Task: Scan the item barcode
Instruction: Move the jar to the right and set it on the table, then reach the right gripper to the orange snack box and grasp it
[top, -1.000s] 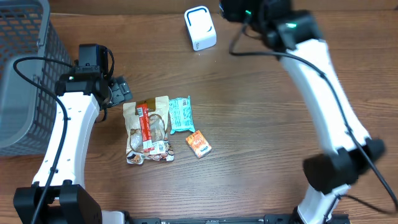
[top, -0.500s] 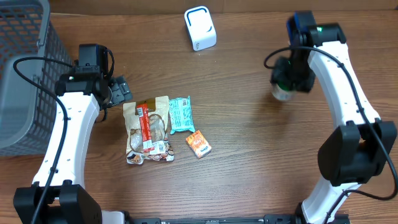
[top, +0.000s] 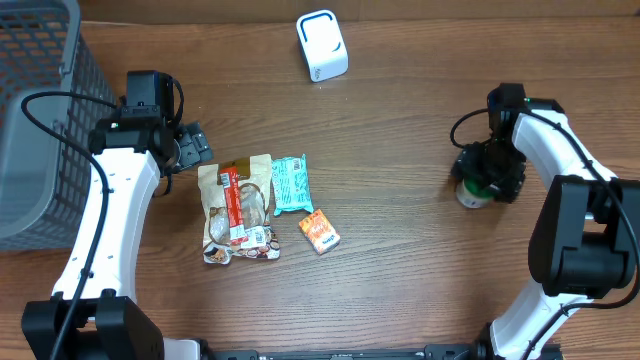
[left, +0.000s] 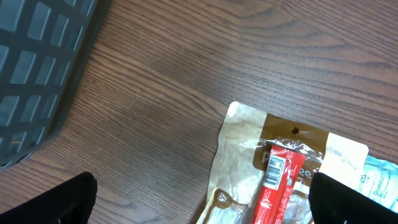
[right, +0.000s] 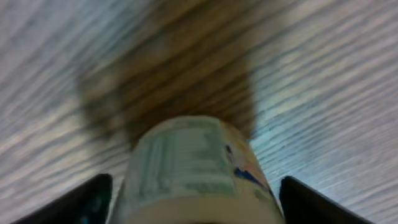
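The item, a small round container (top: 467, 194) with a pale printed label, stands on the table at the right. My right gripper (top: 488, 172) is low over it and open. In the right wrist view the container (right: 186, 155) sits between the two dark fingers (right: 87, 200), a thin gap on each side; that view is blurred. The white barcode scanner (top: 322, 45) stands at the back, in the middle. At the left my left gripper (top: 190, 148) hangs open, holding nothing, over the upper end of a brown pouch (left: 249, 155).
A brown pouch (top: 238, 205) with a red stick pack, a teal packet (top: 290, 183) and a small orange packet (top: 319, 231) lie left of centre. A grey mesh basket (top: 40, 120) fills the far left. Dark cables trail from both arms.
The right arm came from beside the scanner forward and down to the right side of the table with the container. Its jaws have widened off the container. The left arm has not moved.
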